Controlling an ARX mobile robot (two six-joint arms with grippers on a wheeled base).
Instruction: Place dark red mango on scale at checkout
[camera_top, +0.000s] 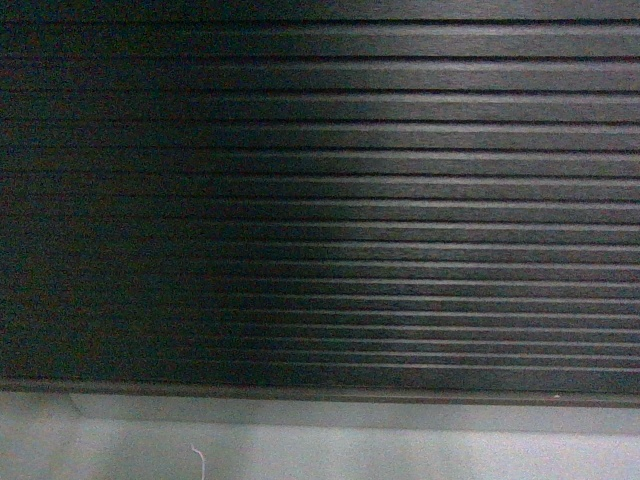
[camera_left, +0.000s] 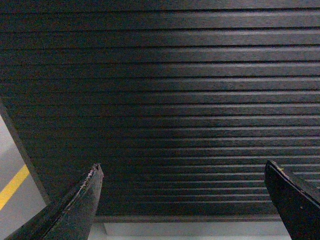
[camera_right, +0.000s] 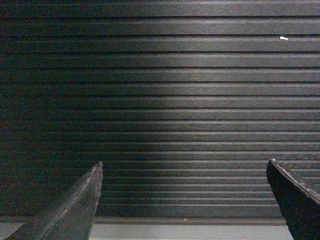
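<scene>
Checkout (camera_top: 320, 200) front close ahead, ribs horizontal, grey plinth (camera_top: 300, 440) beneath.

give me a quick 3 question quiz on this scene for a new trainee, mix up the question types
1. True or false: the left gripper is shut on the dark red mango.
2. Multiple choice. What fills nearly all of the head view?
A. the white top of a scale
B. the ribbed front panel of the checkout
C. a shelf of fruit
3. Short answer: what coloured line shows on the floor at the lower left of the left wrist view?

Key
1. False. Its fingers stand wide apart with nothing between them; the right gripper is open and empty too, and no mango or scale shows in any view.
2. B
3. A yellow line.
</scene>
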